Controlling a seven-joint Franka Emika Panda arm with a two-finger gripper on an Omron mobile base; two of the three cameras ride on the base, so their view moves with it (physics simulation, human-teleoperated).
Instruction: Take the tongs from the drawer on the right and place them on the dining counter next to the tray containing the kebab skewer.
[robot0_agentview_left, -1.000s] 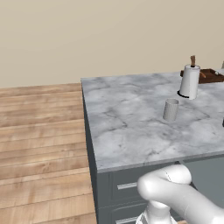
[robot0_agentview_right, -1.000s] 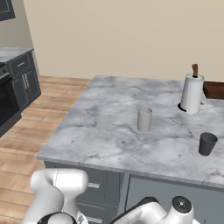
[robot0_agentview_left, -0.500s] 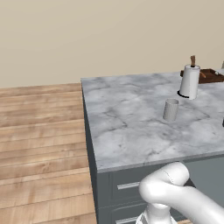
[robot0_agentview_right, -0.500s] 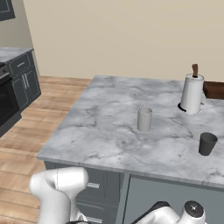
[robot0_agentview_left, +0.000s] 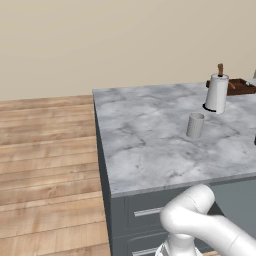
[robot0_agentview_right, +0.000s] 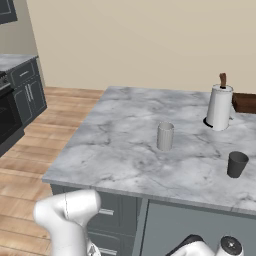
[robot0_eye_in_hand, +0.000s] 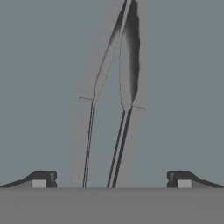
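While the hand view is looking straight down along the claw, the two dark fingertips are sitting wide apart near the bottom corners, so the claw is spread open and isn't gripping or touching anything. The tongs are lying on the flat grey floor of the drawer, and their two thin arms are running up between the fingertips, pretty much centred in the gap. The arms are staying close together low down, spreading a little in the middle, then coming together toward the top edge of that view. There's clear space between each fingertip and the nearest tong arm, so no contact.

In the base views the arm is reaching down low in front of the island, below the edge of the marble tabletop. A light grey cup is standing upright near the middle of the tabletop, and a paper-towel roll on a brown post is standing further back. Just behind the roll, the brown tray is sitting at the far right corner, partly cut off by the frame; can't really tell what's on it. In the right base view a small dark cup is standing nearer the front edge, well apart from the grey one.
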